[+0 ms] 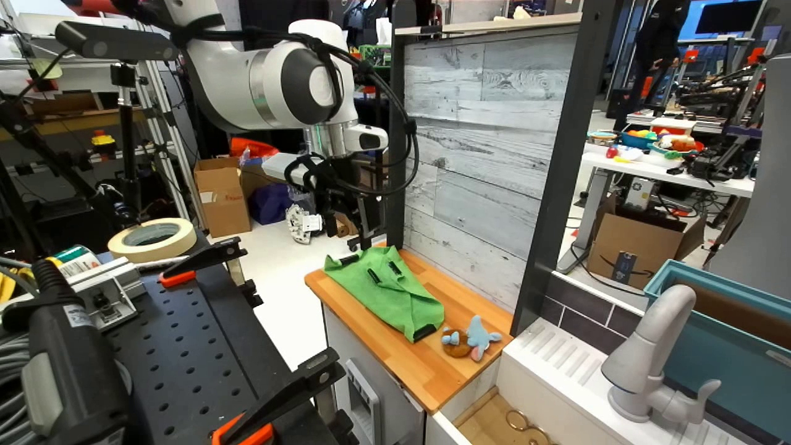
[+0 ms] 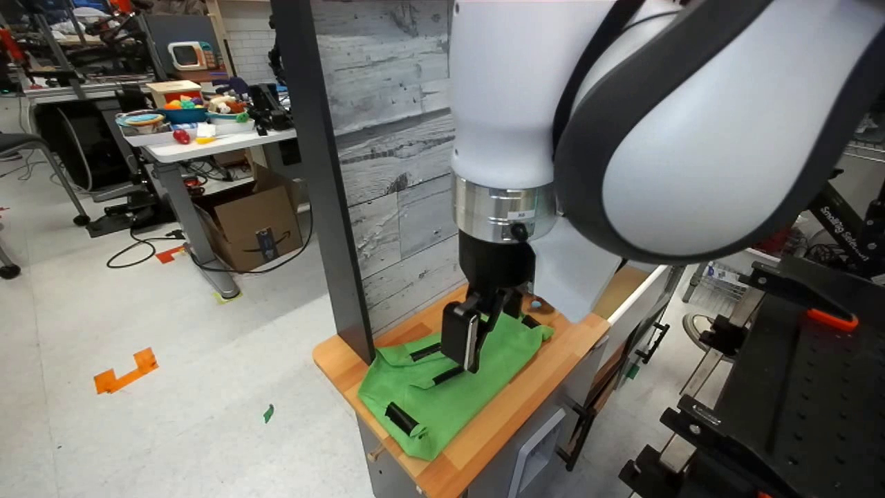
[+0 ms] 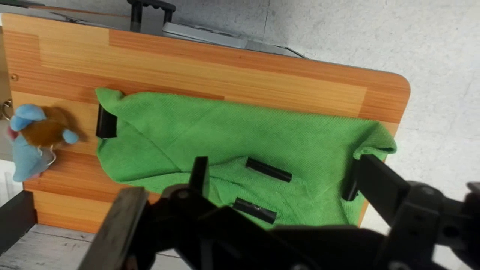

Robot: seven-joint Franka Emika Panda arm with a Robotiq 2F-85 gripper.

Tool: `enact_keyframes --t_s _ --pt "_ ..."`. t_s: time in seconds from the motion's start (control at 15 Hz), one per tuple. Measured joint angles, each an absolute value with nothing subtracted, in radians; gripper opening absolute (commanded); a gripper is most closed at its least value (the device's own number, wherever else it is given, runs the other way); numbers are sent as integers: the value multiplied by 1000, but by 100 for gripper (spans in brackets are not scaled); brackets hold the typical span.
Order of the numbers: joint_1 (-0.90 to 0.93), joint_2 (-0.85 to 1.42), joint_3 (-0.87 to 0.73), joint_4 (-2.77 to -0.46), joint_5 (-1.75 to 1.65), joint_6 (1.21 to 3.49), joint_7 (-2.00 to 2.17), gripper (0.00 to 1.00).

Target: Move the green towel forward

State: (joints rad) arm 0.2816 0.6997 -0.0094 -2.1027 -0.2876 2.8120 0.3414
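We see the green towel (image 3: 232, 127) lying on the wooden counter (image 3: 187, 67), creased and loosely laid along its length, with the claw (image 3: 290, 176) hanging over it. In the wrist view the claw's two fingers (image 3: 378, 183) stand wide apart, and the cloth shows in the gap between them. Of the four black strips (image 3: 268, 170) on the towel, we find two between the fingers; the finger at the right of that view partly hides a third, close to a curled corner of the towel. The fourth sits at the opposite end, the end facing a blue and brown stuffed toy (image 3: 45, 131), which lies apart from the cloth on the same counter. In both exterior views we see the white arm (image 2: 508, 97) above the counter, with a gray plank wall (image 1: 482, 136) rising along the counter's long side. We cannot tell from these angles whether the fingertips touch the cloth.
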Motion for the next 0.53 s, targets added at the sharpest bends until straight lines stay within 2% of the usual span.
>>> enact_keyframes --t_s 0.53 --pt "290 745 -10 -2056 -265 2788 325 100"
